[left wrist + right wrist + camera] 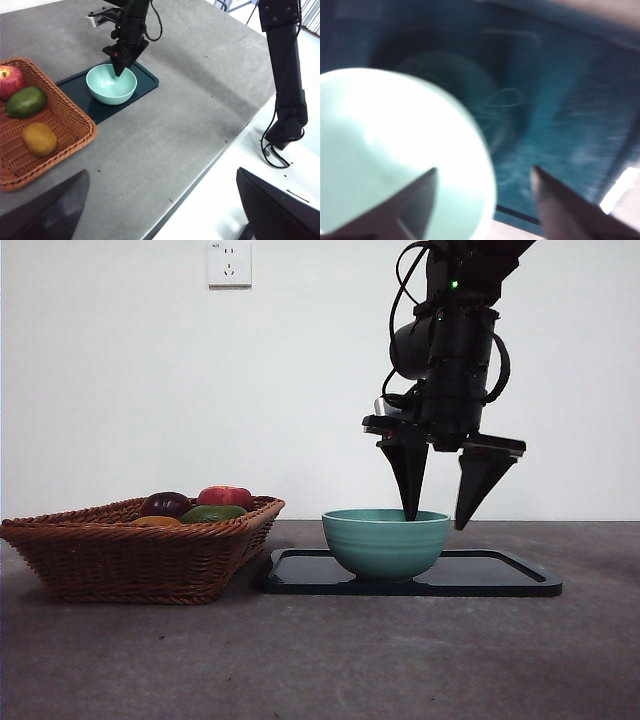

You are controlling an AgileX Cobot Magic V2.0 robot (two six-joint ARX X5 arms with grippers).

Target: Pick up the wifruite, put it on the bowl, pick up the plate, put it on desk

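- Front view: the right tool (438, 518) hung over the bowl (386, 541), its jaws apart and straddling the rim, one tip inside and one outside. The bowl sat on the dark plate (500, 578) below the tool, which in turn lay on the counter (320, 660). The basket (140, 550) stood well off to one side.
- Left wrist view: the left tool (160, 210) waited high and far from the bowl, its jaws spread with nothing between. The wifruite (39, 139) lay in the basket, nearer this tool than the right one, beside a green fruit (26, 102).
- Right wrist view: blurred, yet the rim ran between the parted jaws. Judged from this, a good grip would need a slow, centred closing on the wall, so the bowl would not tip or skid on the plate.
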